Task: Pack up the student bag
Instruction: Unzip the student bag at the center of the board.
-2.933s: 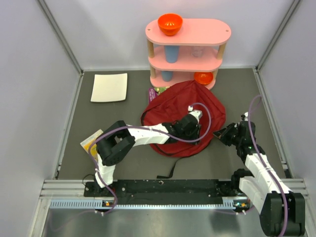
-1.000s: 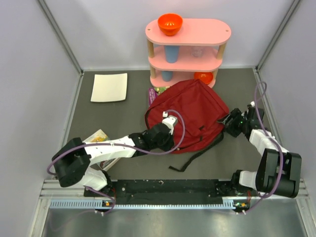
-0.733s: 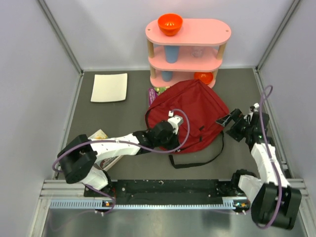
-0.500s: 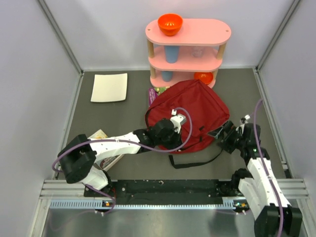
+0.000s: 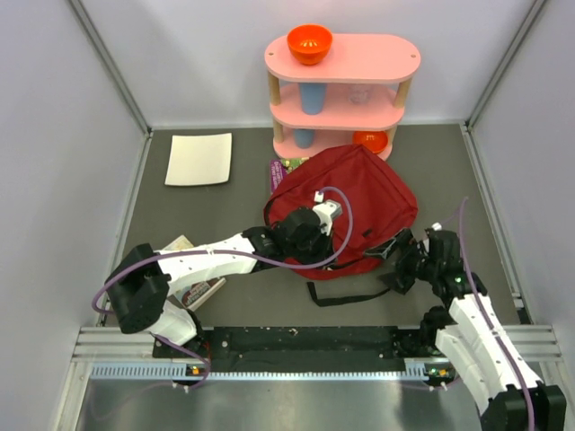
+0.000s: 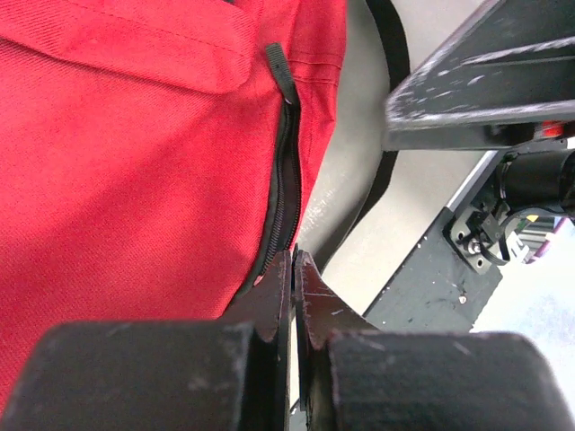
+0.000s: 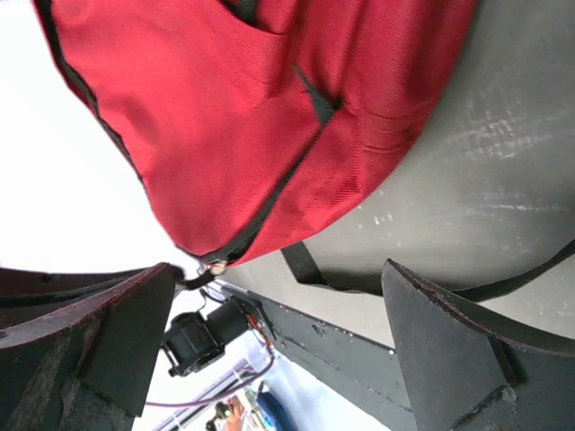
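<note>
The student bag (image 5: 359, 202) is laid flat on the dark table (image 5: 207, 215), in the middle toward the far side, its far edge right at the foot of the pink shelf (image 5: 395, 63). The left gripper (image 5: 304, 235) is planted on the bag's near left part. In the left wrist view its jaws are seen clenched tight together, right at the lower end of a black zip (image 6: 286, 162) by the bag's edge. Whether a zip pull is pinched between them cannot be told. A black strap (image 5: 352, 294) is trailed over the table just in front of the bag.

Over on the right, the right gripper (image 5: 396, 265) is held just off the bag's near right corner, jaws spread wide, nothing gripped. Between its fingers (image 7: 449, 359) the red fabric, a zip line and the strap are framed.

Up on the shelf, an orange bowl (image 5: 309, 43) is set on the top tier and a blue cup (image 5: 311, 97) on the middle one. A second orange bowl (image 5: 369, 140) is half hidden behind the bag on the bottom tier. A white sheet (image 5: 199, 159) is laid at the far left, well apart from the bag, and a yellow packet (image 5: 172, 251) is tucked beside the left arm (image 5: 211, 256).
</note>
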Robot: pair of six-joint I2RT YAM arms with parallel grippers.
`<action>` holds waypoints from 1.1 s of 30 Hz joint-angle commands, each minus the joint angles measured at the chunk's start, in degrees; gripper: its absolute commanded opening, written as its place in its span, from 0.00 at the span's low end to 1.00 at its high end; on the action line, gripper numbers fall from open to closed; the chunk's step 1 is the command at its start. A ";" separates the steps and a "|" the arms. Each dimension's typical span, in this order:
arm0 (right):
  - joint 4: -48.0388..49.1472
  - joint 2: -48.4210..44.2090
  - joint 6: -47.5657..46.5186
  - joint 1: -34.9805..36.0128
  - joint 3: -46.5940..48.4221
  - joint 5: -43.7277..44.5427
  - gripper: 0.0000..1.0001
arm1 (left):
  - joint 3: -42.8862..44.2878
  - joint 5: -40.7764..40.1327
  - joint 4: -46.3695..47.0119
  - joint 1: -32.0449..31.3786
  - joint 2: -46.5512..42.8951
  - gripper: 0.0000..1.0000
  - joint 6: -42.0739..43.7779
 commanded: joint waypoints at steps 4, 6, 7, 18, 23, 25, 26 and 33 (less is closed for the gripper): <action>15.15 0.53 15.34 9.34 -6.65 6.34 0.91 | 1.80 4.44 0.61 0.03 -0.44 0.00 1.66; 13.22 2.29 14.99 12.62 -3.67 12.12 0.91 | 0.05 4.80 3.41 0.03 -1.22 0.00 2.01; 13.83 4.91 15.51 14.72 -3.22 12.77 0.91 | -1.17 4.45 3.86 0.03 -1.84 0.00 2.28; 29.37 19.95 22.55 20.27 -1.73 13.83 0.65 | -0.57 5.32 2.10 0.03 -2.46 0.00 3.07; 32.11 21.54 22.20 21.24 -1.37 13.83 0.41 | -0.57 6.20 2.45 0.03 -2.90 0.00 2.98; 31.94 21.28 21.67 21.24 -1.37 14.61 0.23 | -0.74 6.29 2.45 0.03 -3.07 0.00 2.89; 30.55 21.02 21.32 21.24 -1.11 15.05 0.06 | -0.92 6.12 2.37 0.03 -3.16 0.00 2.81; 20.96 16.54 14.82 19.67 1.79 20.68 0.00 | -3.47 -4.40 -2.98 0.12 -6.75 0.00 2.54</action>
